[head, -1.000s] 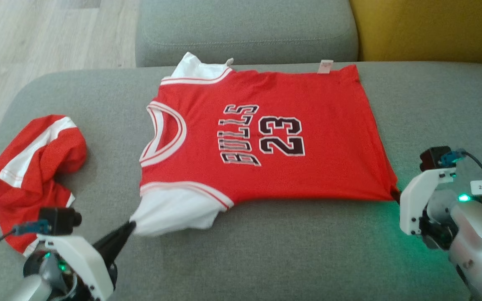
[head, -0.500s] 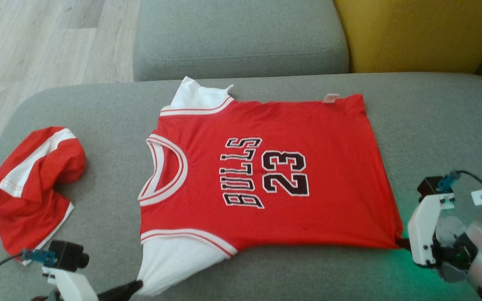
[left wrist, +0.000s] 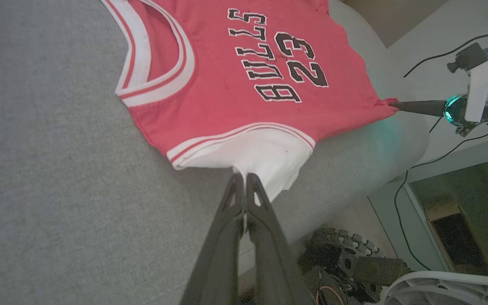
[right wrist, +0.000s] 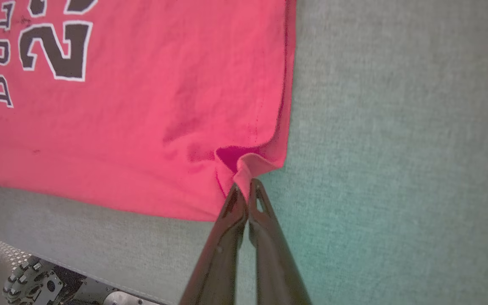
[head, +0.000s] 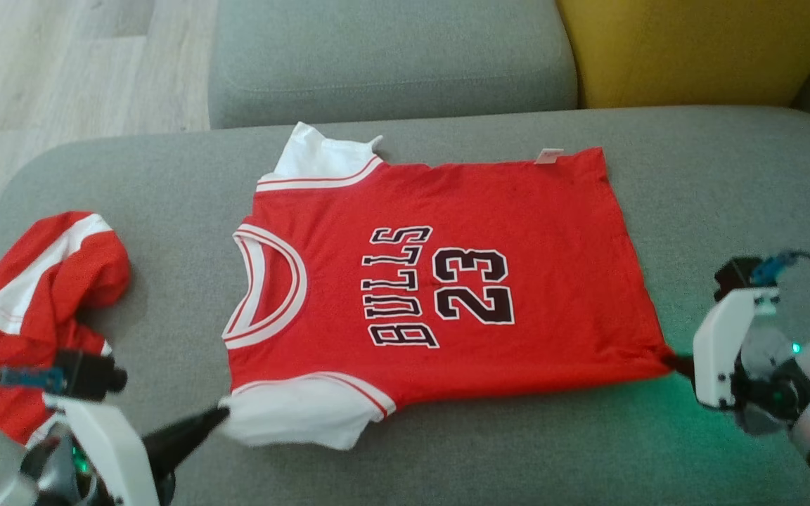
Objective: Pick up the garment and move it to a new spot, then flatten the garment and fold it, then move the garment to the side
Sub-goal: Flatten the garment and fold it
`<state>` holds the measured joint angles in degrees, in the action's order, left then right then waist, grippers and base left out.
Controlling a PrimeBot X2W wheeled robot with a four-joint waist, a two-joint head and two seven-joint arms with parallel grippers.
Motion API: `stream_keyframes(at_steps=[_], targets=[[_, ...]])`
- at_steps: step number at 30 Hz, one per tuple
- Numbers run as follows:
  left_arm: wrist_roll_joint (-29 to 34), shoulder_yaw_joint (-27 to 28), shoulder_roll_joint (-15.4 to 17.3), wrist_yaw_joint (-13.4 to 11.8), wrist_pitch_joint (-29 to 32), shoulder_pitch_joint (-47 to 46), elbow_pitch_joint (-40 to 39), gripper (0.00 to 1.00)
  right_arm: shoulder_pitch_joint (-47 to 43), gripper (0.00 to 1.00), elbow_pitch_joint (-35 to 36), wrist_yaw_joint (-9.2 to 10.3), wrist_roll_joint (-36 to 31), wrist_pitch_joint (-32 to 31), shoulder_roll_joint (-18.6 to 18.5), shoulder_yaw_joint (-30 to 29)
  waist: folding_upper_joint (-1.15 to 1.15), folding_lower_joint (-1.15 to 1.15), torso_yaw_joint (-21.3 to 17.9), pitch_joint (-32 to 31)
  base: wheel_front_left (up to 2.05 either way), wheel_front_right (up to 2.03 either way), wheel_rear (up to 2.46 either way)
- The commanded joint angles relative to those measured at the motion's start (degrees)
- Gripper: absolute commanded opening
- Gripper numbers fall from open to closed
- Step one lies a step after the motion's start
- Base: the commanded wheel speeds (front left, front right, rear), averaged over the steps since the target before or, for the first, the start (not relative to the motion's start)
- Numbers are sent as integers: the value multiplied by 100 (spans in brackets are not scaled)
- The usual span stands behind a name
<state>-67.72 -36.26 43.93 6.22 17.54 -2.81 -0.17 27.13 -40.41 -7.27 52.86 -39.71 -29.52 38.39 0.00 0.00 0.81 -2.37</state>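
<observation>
- The left gripper is clenched on the outer edge of the white short sleeve of the red basketball jersey with black "BULLS 23" lettering. The cloth gathers to a point right at its fingertips.
- The right gripper is clamped on the jersey's red hem corner, which puckers into a small fold just ahead of its tips.
- The jersey lies print-up on the grey fabric sofa seat, spread between the two pairs of jaws. Its near edge bulges at the slack white sleeve, steps in at the armpit, then runs almost straight to the right jaws.
- I judge that the two near corners are held this way to pull the cloth taut and flat, or to carry that edge over for a fold.
- A crumpled red-and-white garment lies beyond the left jaws, on the side away from the right ones and apart from the jersey.
- The head view gives the whole outline: the far white sleeve, the neckline and a small label on the far edge. It tells little about how much cloth each pair of jaws has.
- The wrist views supply that: both bites are shallow, taking only the very edge.
- The left wrist view also shows the right gripper side-on across the jersey, and the seat's front edge with the dark wheeled base below it.
</observation>
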Motion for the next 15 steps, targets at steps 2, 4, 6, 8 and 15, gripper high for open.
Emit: stream_keyframes(at_steps=[2,4,6,8,15], targets=[[47,356,189,-24,-11,-568,-165,0,357,0,175,-22,-65,98,-41,-78,0,0,-24,81,0,0,0],[50,360,172,-17,51,-707,-162,0,485,0,166,-22,-129,146,13,-118,0,0,-46,154,0,0,0],[44,367,140,-10,114,-864,-127,0,613,0,134,-22,-183,187,77,-150,0,0,-63,234,0,0,0],[65,368,97,0,175,-1063,-79,0,757,0,88,-22,-236,264,135,-201,0,0,-66,361,0,0,0],[46,437,-214,60,220,-1888,295,0,1244,0,-159,-22,-409,574,356,-316,0,0,-71,796,0,0,0]])
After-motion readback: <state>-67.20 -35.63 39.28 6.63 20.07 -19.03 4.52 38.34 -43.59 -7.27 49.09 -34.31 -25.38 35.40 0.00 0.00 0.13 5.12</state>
